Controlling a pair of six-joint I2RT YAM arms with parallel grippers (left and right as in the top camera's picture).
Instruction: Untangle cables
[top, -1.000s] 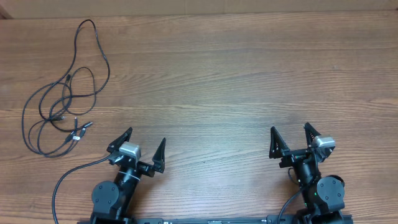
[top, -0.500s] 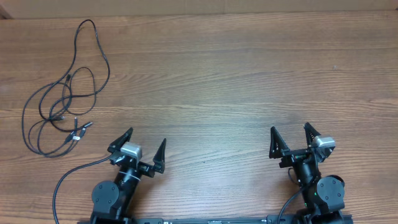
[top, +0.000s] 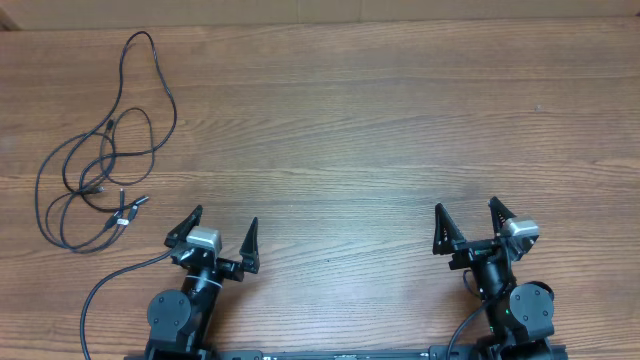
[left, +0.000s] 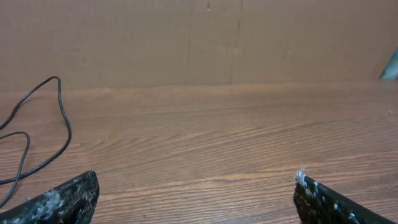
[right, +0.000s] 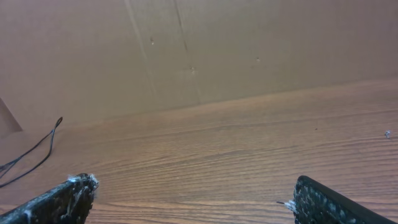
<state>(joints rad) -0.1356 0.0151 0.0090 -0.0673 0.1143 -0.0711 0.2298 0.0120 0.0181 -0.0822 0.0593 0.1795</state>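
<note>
The cables (top: 100, 160) lie in loose tangled black loops on the wooden table at the far left, with small plug ends near their lower edge (top: 125, 212). A loop of them shows at the left edge of the left wrist view (left: 43, 130), and one strand at the left of the right wrist view (right: 34, 152). My left gripper (top: 223, 219) stands open near the front edge, right of the cables and apart from them. My right gripper (top: 467, 208) stands open at the front right, far from them. Neither holds anything.
A thicker black arm cable (top: 110, 290) curves along the table by the left arm's base. A brown cardboard wall (left: 205, 37) rises behind the table's far edge. The wooden table (top: 350, 130) stretches between the arms.
My left gripper has shifted a little to the left, toward the cables. The right arm and the cables have not moved.
</note>
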